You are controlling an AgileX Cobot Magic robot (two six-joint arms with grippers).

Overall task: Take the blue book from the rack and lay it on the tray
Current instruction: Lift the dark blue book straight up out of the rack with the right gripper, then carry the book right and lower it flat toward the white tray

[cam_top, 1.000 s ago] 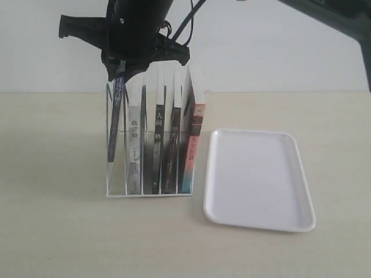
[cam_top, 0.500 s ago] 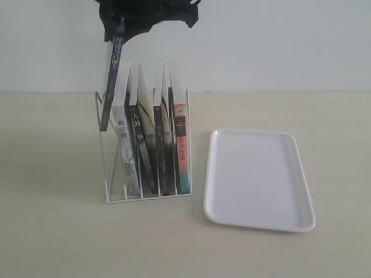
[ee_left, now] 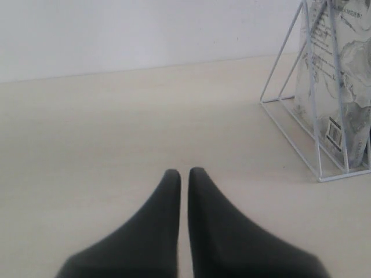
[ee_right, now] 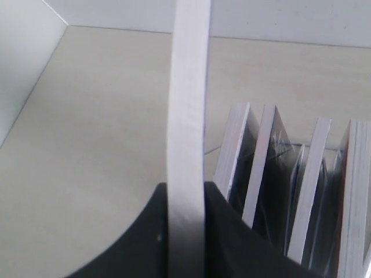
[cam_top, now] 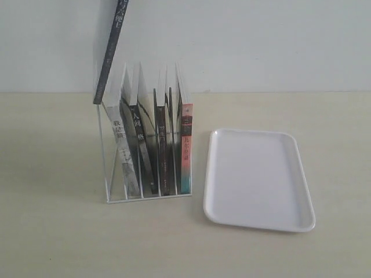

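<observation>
Right hand (ee_right: pixel 186 194) clamped on blue book (cam_top: pixel 111 52); book almost clear of rack (cam_top: pixel 108 174). Remaining: carry over, lay flat on tray (cam_top: pixel 258 180).

Blue book (cam_top: pixel 110 53) tilts above rack (cam_top: pixel 106 174), beside tray (cam_top: pixel 258 179).

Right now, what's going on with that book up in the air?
The right gripper is clamped on the blue book and holds it high and tilted, its bottom end about level with the top of the rack. The rack holds other books. The tray beside it is bare. The left gripper is shut, low over the table, holding nothing.
</observation>
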